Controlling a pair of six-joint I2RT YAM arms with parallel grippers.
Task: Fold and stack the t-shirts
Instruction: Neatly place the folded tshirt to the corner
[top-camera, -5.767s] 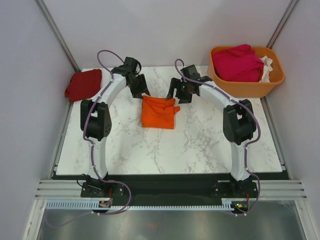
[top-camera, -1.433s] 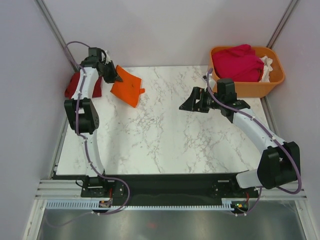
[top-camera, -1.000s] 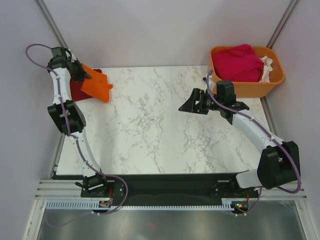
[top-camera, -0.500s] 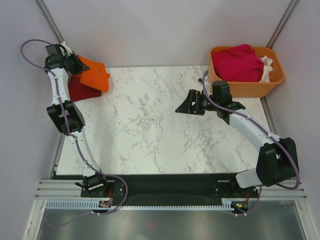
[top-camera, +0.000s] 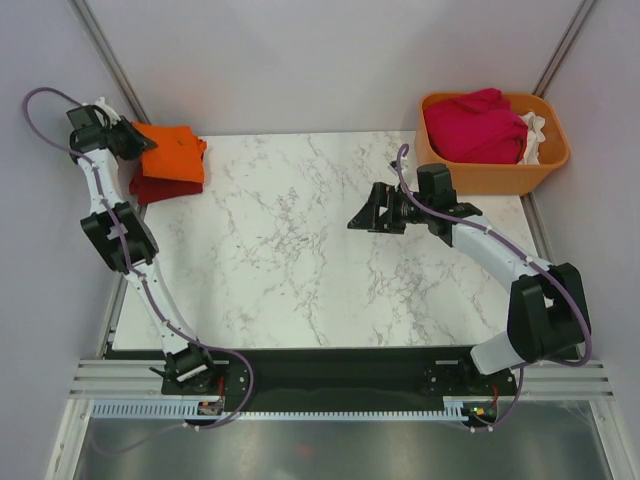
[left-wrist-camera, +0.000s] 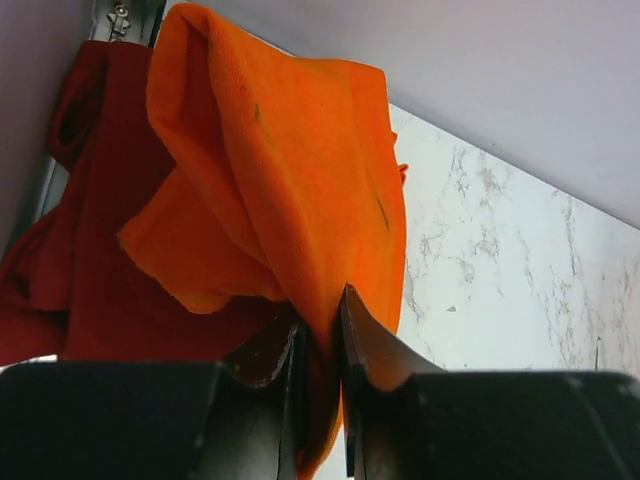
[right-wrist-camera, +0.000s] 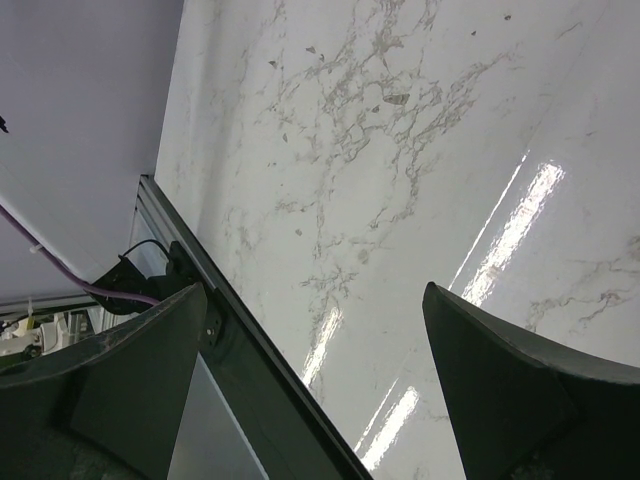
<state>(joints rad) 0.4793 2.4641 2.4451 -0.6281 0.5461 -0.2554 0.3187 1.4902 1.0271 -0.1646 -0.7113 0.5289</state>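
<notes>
My left gripper (top-camera: 137, 140) is shut on the folded bright orange t-shirt (top-camera: 172, 155) and holds it over the folded dark red t-shirt (top-camera: 160, 186) at the table's far left corner. In the left wrist view the orange cloth (left-wrist-camera: 300, 190) is pinched between my fingers (left-wrist-camera: 368, 340), with the dark red tee (left-wrist-camera: 80, 240) under it. My right gripper (top-camera: 362, 215) is open and empty above the marble table, right of centre. A magenta t-shirt (top-camera: 474, 125) and a bit of a white one (top-camera: 535, 128) lie in the basket.
The rigid orange basket (top-camera: 495, 176) stands at the far right corner. The marble tabletop (top-camera: 320, 270) shows in the right wrist view (right-wrist-camera: 400, 150) with its dark front rail (right-wrist-camera: 260, 380). Grey walls close the back and sides.
My left gripper has carried the orange t-shirt from the table's middle leftwards and over the dark red tee. My right arm drew back, then edged left, open.
</notes>
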